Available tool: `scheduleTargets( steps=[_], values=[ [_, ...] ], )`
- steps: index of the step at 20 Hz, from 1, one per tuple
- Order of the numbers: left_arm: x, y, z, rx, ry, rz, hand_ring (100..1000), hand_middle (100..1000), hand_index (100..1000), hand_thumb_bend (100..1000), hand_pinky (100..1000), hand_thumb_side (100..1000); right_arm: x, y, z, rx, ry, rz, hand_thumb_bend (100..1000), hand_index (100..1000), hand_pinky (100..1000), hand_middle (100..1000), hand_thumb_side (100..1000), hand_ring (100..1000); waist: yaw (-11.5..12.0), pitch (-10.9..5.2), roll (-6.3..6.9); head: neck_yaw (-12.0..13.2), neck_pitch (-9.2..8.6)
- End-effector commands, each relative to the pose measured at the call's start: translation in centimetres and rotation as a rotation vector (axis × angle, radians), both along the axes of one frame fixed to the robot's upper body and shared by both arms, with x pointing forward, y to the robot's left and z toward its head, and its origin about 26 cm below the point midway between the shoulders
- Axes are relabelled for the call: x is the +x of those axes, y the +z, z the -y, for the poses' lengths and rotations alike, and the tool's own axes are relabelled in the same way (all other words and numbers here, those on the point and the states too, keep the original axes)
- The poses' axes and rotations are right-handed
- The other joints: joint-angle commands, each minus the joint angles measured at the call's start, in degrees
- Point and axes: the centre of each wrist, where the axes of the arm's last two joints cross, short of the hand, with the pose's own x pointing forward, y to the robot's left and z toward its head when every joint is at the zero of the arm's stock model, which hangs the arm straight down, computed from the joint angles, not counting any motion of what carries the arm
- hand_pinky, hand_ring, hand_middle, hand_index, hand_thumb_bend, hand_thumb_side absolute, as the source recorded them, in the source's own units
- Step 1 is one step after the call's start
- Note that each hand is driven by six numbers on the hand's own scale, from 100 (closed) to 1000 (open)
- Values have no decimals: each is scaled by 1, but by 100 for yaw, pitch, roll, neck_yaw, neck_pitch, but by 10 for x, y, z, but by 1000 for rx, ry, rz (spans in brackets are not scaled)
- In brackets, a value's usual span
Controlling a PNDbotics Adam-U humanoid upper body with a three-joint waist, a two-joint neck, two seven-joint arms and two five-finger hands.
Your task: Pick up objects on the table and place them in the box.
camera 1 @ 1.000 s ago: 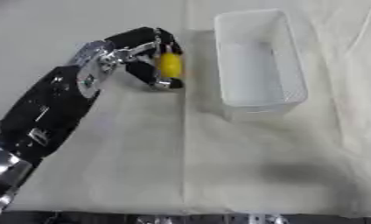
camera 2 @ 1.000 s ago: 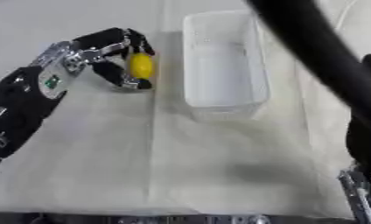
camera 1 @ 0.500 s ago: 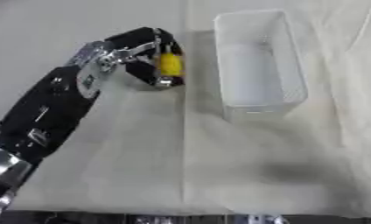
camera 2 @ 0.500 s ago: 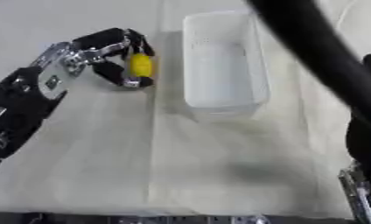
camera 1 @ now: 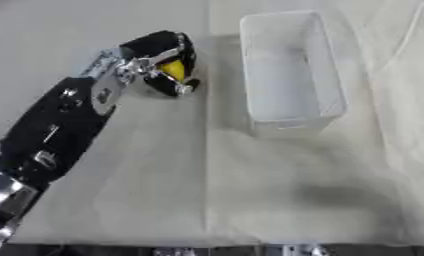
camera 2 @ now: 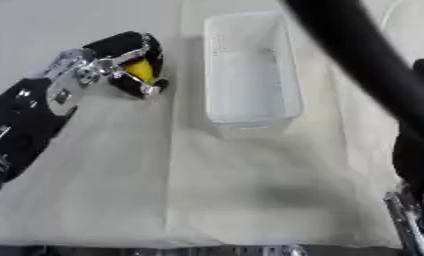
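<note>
Pale cloth covers the table (camera 1: 145, 190), and on it the clear plastic box (camera 1: 290, 70) at about one o'clock looks empty, so by my reading nothing has been delivered yet: the left hand (camera 1: 159, 65), at eleven o'clock just beside the box, has its fingers curled round a small yellow object (camera 1: 173, 69), which must yet be carried over the rim and let go. Against the picture a second ago the hand and its yellow load sit in nearly the same spot, hardly moved; the right arm (camera 2: 364, 65) crosses the right eye view at two o'clock, its hand at the lower right edge
</note>
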Motion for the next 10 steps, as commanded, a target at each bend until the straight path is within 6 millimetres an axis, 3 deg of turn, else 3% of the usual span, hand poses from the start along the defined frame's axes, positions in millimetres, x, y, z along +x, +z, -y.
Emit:
scheduleTargets(
  steps=[1, 5, 7, 8, 10],
  values=[
    [-1, 11, 1, 18, 3, 55, 100, 100, 194, 100, 100, 100, 0, 7, 1, -1, 4, 23, 358, 824, 692, 858, 1000, 806, -3, -87, -21, -56, -2],
    [-2, 14, 5, 8, -5, 93, 100, 100, 183, 100, 100, 100, 0, 7, 1, -1, 5, 23, 358, 823, 692, 857, 1000, 805, 1, -87, -26, -56, -2],
    [-4, 17, 5, 3, -5, 116, 100, 100, 169, 154, 100, 100, 0, 7, 1, -1, 6, 24, 357, 823, 692, 857, 1000, 805, 2, -87, -30, -60, -2],
    [-5, 21, 6, 2, -5, 137, 100, 100, 156, 263, 100, 100, 0, 7, 1, -1, 6, 24, 358, 823, 692, 857, 1000, 805, 3, -88, -32, -63, -2],
    [-9, 31, 8, -5, -2, 189, 100, 100, 151, 334, 100, 100, 0, 7, 1, -2, 6, 23, 362, 823, 692, 848, 1000, 805, 8, -89, -35, -71, -2]
  ],
)
